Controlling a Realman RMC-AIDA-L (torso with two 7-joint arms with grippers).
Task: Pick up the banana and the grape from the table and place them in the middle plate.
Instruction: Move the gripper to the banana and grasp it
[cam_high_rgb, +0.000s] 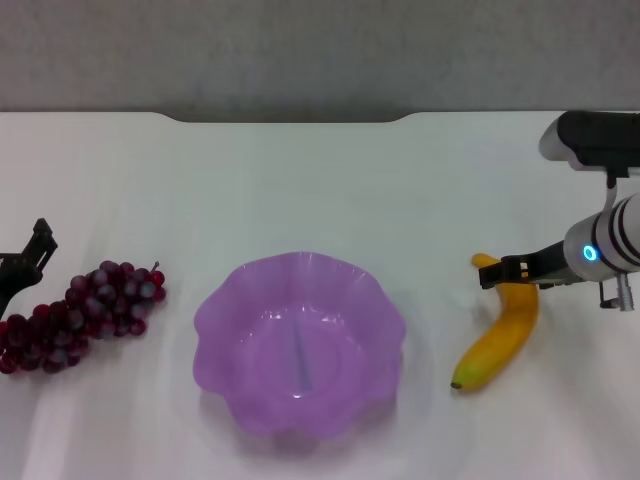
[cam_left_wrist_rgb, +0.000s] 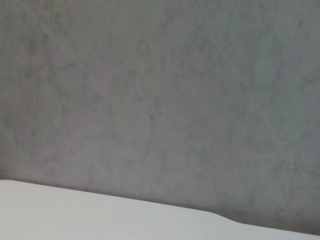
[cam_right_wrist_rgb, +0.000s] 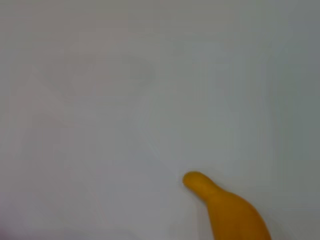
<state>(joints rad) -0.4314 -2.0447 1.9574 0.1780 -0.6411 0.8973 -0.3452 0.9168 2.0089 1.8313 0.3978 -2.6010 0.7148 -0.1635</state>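
Here, the translucent purple scalloped plastic middle plate (cam_high_rgb: 299, 345) sat empty at the centre of the plain white table (cam_high_rgb: 300, 190), with the curved yellow-orange plastic banana (cam_high_rgb: 500, 335) lying on the table to its right and the bunch of dark red-purple grapes (cam_high_rgb: 85, 315) lying to its left. The right gripper (cam_high_rgb: 505, 271) was at the banana's upper stem end, its dark fingers (cam_high_rgb: 520, 268) about that end; whether they were clamped could not be told. The left gripper (cam_high_rgb: 25, 262) sat just beside the grapes at the table's left edge, finger state not discernible.
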